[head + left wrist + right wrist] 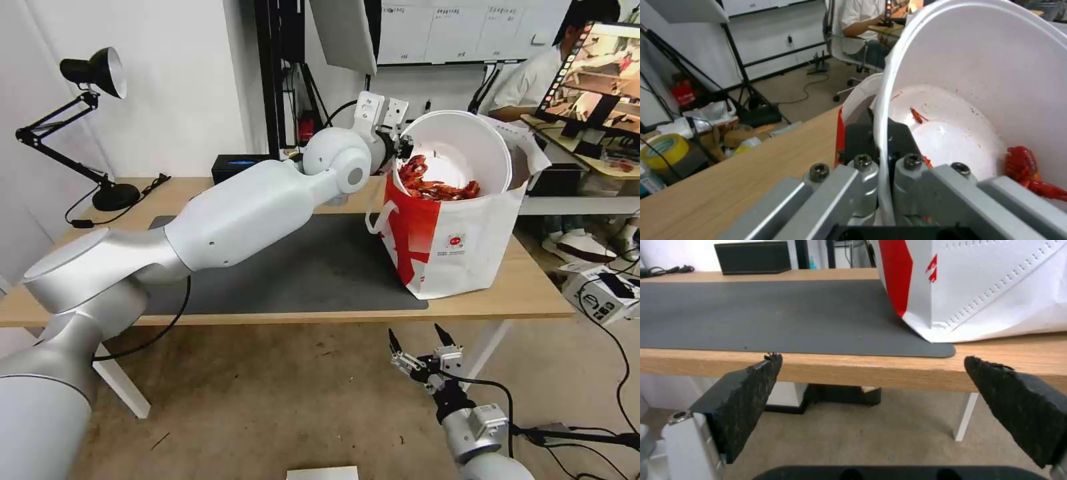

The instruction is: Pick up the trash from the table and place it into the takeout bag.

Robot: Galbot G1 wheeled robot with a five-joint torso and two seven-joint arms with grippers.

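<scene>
- Over the takeout bag (460,247), the white bowl (460,150) sits tipped on its side at the bag mouth, opening facing the head cam; red shells (433,183) are piled at its low edge, apparently spilling into the bag.
- Progress, judged: near the end. Grey mat (320,267) and table (527,293) look bare of trash; no tray, napkin or bun on top, so presumably they're already bagged, tho the bag interior is hidden by the bowl.
- Left to do, judged: finish dumping the shells and/or drop the bowl in, then let go.
- Left gripper (402,143) is clamped on the bowl rim; left wrist cam shows the thin white wall running between its fingers (865,166), one inside, one outside.
- L arm pose: stretched long across the table from the robot's left, wrist rolled so the bowl tilts steeply, held above the bag opening.
- Right gripper (423,340) hangs low in front of the table edge, below desktop level, pads (746,396) spread wide w/ nothing between, pointing at the bag's base. Idle.
- Black box (240,167) at the table's back: not trash, untouched.
</scene>
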